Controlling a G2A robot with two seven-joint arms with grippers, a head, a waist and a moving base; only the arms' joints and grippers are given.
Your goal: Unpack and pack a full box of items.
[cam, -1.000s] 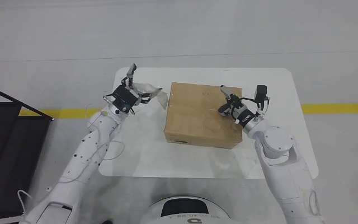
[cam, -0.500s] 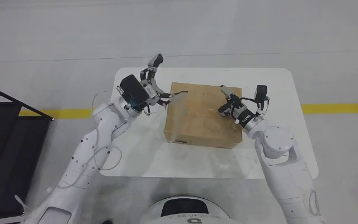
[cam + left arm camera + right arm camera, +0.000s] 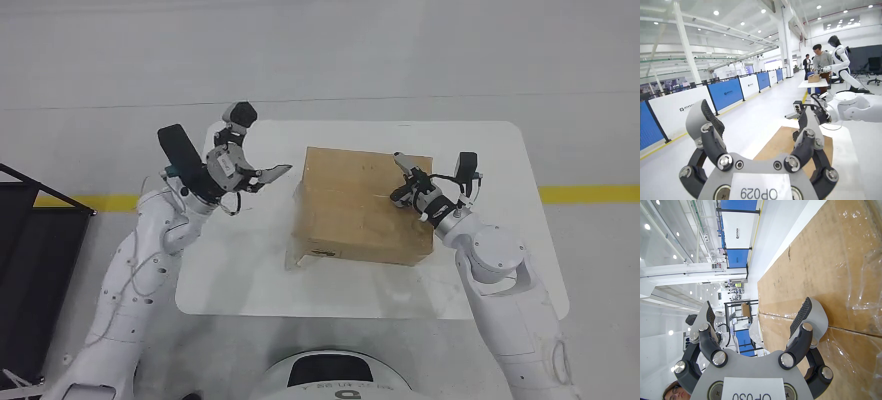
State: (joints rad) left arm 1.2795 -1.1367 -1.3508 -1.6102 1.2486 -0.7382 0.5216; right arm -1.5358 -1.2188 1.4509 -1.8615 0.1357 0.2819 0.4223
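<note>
1. Your left gripper (image 3: 256,142) is spread wide, and nothing sits between its fingers (image 3: 711,115).
2. The cardboard box (image 3: 350,215) lies ahead of that gripper and lower than it, off to the side of one fingertip. The fingertip points towards the box's near corner but stands apart from it.
3. Below the left gripper is the white table (image 3: 250,270), which carries the box.
4. Your right gripper (image 3: 757,308) is also open, with a broad gap between its pads and no grip on anything.
5. One of its fingers (image 3: 802,313) lies against the closed top of the box, just beside the centre seam (image 3: 776,316). The other finger stands off in the air, away from the cardboard.
6. From the right gripper the box top runs forward and away, so the tool sits over the box's near end rather than its middle.
7. Clear tape (image 3: 863,291) covers the cardboard beside the resting finger, wrinkled and partly lifted.
8. At the box edge farthest from the right gripper, in line with the seam, a loose crumple of clear film (image 3: 755,330) hangs off the side.
9. The two grippers face each other across the box and stay well apart, with the left one off the box altogether.
10. Under the table, showing at its left and right sides, a yellow floor line (image 3: 590,192) runs across.
</note>
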